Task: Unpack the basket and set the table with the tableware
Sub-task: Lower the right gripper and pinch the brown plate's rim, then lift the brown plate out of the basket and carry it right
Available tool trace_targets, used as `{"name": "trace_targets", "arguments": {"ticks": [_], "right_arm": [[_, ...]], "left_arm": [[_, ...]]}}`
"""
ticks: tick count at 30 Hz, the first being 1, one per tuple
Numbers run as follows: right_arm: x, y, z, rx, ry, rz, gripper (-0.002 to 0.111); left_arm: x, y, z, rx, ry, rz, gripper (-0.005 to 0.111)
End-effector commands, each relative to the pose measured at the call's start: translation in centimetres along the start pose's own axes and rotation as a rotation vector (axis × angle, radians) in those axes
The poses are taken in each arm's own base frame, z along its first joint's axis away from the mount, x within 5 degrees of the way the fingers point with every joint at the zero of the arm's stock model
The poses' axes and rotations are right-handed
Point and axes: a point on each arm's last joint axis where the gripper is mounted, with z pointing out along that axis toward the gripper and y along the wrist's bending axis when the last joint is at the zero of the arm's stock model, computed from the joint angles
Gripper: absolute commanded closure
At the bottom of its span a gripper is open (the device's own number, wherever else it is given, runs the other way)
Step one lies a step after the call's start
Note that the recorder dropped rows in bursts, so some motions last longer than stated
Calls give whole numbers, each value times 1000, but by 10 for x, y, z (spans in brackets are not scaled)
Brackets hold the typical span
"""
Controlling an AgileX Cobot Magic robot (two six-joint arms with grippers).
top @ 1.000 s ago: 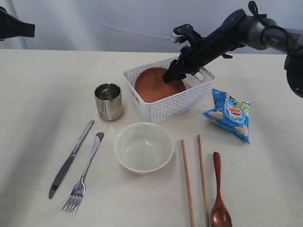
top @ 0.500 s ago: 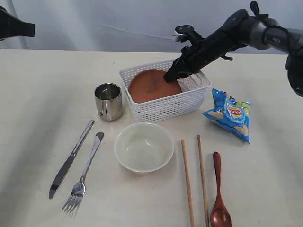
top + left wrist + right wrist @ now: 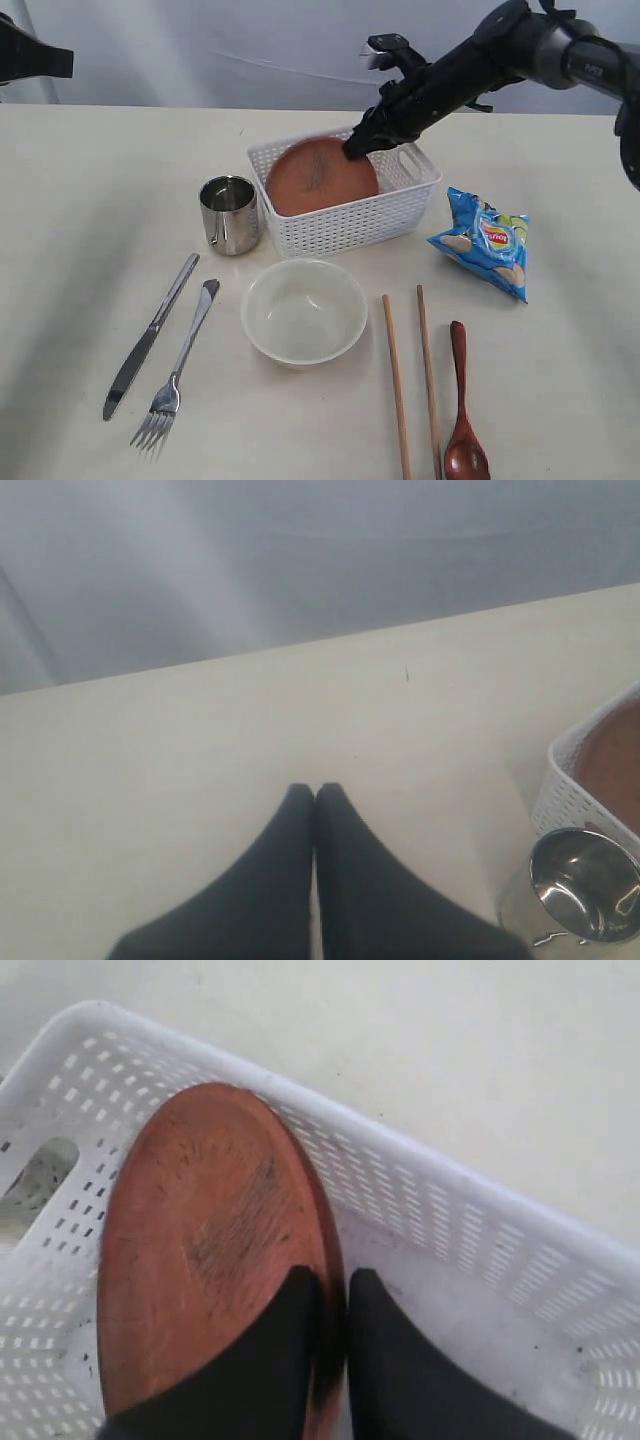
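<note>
The white lattice basket (image 3: pixel 345 222) stands at the back middle of the pale table (image 3: pixel 80 220). A reddish-brown plate (image 3: pixel 320 177) stands tilted up on edge inside it, and my right gripper (image 3: pixel 355 148) is shut on the plate's far rim (image 3: pixel 332 1260), one finger on each face. The plate's lower part is hidden by the basket wall. On the table lie a cream bowl (image 3: pixel 304 310), steel cup (image 3: pixel 229 214), knife (image 3: pixel 150 335), fork (image 3: pixel 180 365), two chopsticks (image 3: pixel 395 375) and a wooden spoon (image 3: pixel 463 405). My left gripper (image 3: pixel 315 790) is shut and empty, hovering over bare table, far left.
A blue chips bag (image 3: pixel 485 243) lies right of the basket. The cup (image 3: pixel 585 883) and the basket's corner (image 3: pixel 570 780) show at the edge of the left wrist view. A grey backdrop runs behind the table's far edge.
My right gripper has just closed on the plate's rim, after the plate tipped more upright. The basket shifted slightly left with it. The left arm stayed still.
</note>
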Motion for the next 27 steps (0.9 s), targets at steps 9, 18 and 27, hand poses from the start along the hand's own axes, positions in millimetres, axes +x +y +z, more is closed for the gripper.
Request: {"name": "trace_targets", "arguments": {"ticks": [9, 18, 27], "right_arm": [[-32, 26, -53, 42, -62, -21, 109], [-55, 60, -120, 141, -63, 19, 109], [-52, 79, -205, 231, -100, 240, 109]], "left_arm": [[2, 1, 2, -3, -3, -21, 106], [2, 1, 2, -3, -3, -21, 106], [2, 1, 2, -2, 1, -21, 106]]}}
